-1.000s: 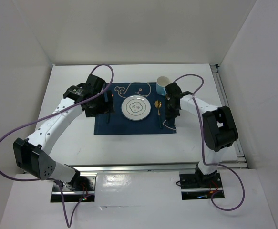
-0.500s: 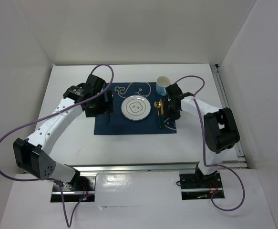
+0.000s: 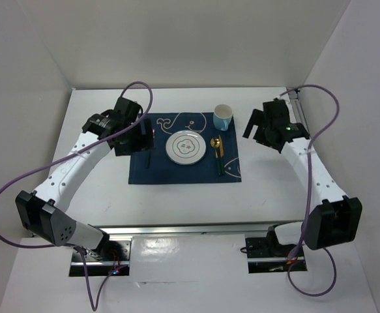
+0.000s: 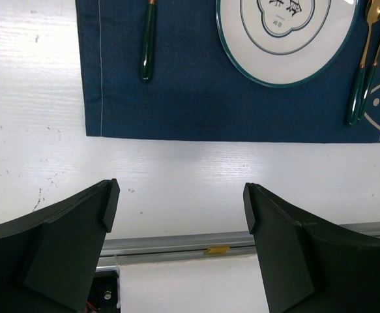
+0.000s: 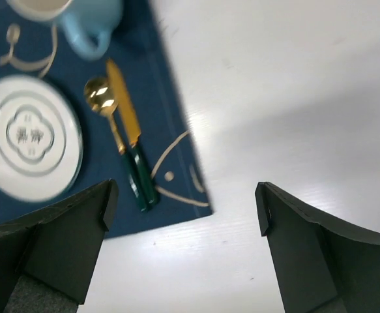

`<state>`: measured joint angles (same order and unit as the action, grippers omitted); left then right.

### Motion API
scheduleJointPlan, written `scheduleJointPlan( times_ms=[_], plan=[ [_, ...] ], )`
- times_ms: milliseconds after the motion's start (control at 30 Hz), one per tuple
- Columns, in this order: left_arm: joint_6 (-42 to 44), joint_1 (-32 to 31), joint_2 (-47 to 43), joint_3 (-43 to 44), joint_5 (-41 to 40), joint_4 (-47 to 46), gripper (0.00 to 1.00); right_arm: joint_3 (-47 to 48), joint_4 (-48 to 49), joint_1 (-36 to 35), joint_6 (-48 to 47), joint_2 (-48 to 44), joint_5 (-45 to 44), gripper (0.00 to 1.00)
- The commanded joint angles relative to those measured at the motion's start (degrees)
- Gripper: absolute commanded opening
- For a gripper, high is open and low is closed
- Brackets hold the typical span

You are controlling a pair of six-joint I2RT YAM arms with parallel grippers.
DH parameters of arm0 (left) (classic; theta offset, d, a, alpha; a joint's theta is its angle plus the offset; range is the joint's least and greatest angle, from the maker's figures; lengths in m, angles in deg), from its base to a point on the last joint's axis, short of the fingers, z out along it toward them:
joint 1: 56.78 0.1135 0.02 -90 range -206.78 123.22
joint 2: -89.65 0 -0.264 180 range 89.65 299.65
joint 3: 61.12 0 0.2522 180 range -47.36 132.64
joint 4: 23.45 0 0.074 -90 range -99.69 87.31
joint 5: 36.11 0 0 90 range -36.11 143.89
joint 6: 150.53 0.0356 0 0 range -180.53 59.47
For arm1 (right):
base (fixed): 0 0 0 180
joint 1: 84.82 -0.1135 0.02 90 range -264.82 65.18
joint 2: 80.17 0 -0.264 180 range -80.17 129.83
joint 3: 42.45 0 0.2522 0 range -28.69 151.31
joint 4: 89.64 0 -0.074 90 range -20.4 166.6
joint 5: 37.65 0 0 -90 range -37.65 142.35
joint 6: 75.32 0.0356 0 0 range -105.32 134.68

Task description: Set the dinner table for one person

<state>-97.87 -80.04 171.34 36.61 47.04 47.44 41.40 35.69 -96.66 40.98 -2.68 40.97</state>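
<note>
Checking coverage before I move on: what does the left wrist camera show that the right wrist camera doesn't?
Left wrist only: a dark green utensil handle and a silver metal rail. Right wrist only: a light blue ceramic mug. Both: the round white green-rimmed plate, the gold green-handled spoon and knife, the navy cloth placemat and the white dinner table.

walls (image 3: 190, 39): plain white panels, seen on three sides
table (image 3: 176, 202): white top, pretty much boxed in by them
rails (image 3: 196, 227): silver, fitted along near and right edges
light: soft, glare caught on the glossy front ledge (image 3: 170, 251)
</note>
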Motion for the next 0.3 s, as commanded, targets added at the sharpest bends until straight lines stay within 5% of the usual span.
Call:
scheduleJointPlan(
  times_ms=[0,267],
  plan=[
    [1.75,0.42,-1.09,2.61,-1.76,0.71,0.96,1.81,-4.97,3.74,3.14,-3.39,-4.97,1.0],
    [2.98,0.42,-1.09,3.13,-2.38,0.09,0.96,-1.43,-2.96,6.91,1.39,-9.11,-4.45,1.0]
  ],
)
